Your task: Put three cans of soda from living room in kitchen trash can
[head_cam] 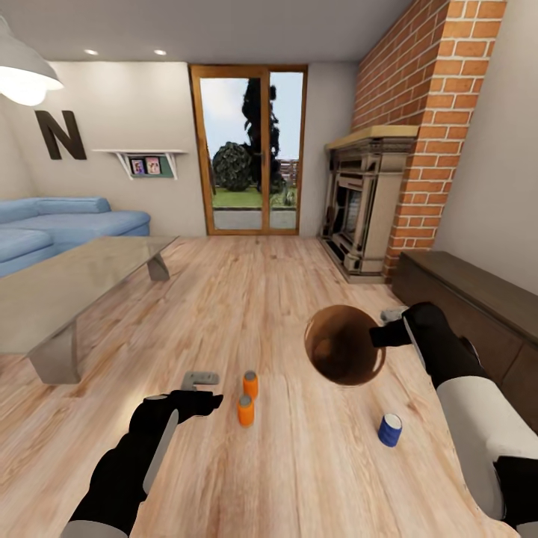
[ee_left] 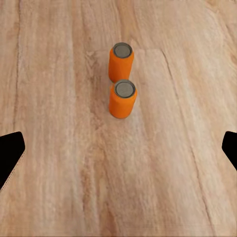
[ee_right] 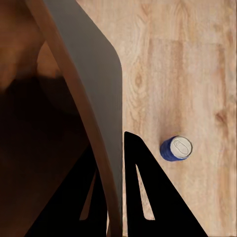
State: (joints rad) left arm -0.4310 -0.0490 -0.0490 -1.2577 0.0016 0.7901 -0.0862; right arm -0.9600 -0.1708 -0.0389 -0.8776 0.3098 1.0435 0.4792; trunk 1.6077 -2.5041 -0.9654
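Right pincer (ee_right: 114, 197) grips bin (head_cam: 344, 344); three cans (head_cam: 249, 384) stand.

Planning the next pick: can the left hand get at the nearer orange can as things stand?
Probably yes. The left hand is open and empty, hovering beside the nearer orange can, with bare wood floor between them. The second orange can stands just behind it, close enough to bump.

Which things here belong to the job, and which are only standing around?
Job: two orange cans, blue can, copper bin held at its rim by the right gripper.
Standing around: blue sofa, low table, brick fireplace, dark cabinet.
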